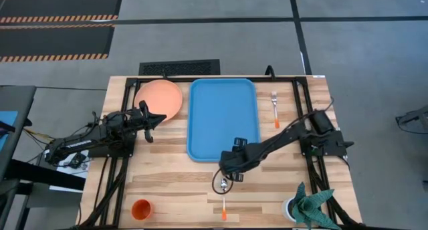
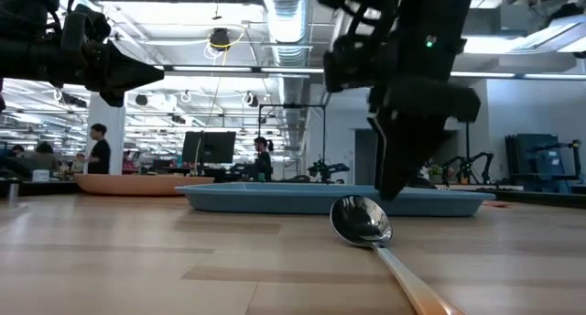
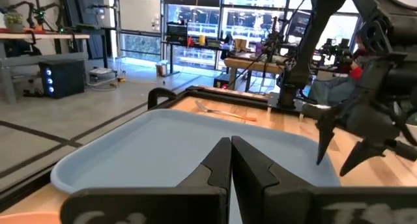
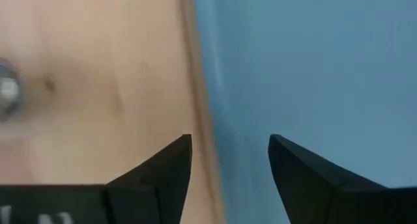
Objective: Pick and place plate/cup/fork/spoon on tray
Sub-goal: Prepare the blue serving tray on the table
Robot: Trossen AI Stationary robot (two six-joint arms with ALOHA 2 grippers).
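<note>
The blue tray (image 1: 224, 120) lies in the middle of the table. The salmon-orange plate (image 1: 159, 99) lies flat on the wood to the tray's left. The fork (image 1: 275, 108) lies to its right, the spoon (image 1: 223, 196) near the front edge, bowl toward the tray, and the cup (image 1: 141, 208) stands at the front left. My right gripper (image 1: 231, 174) is open and empty, pointing down over the tray's near rim (image 4: 202, 87), just beyond the spoon's bowl (image 2: 360, 219). My left gripper (image 1: 159, 118) is shut and empty, raised above the plate's near edge (image 2: 137, 75).
A potted plant (image 1: 309, 206) stands at the table's front right corner. The arms' black frames run along the left and right table edges. Bare wood shows between the tray and the front edge.
</note>
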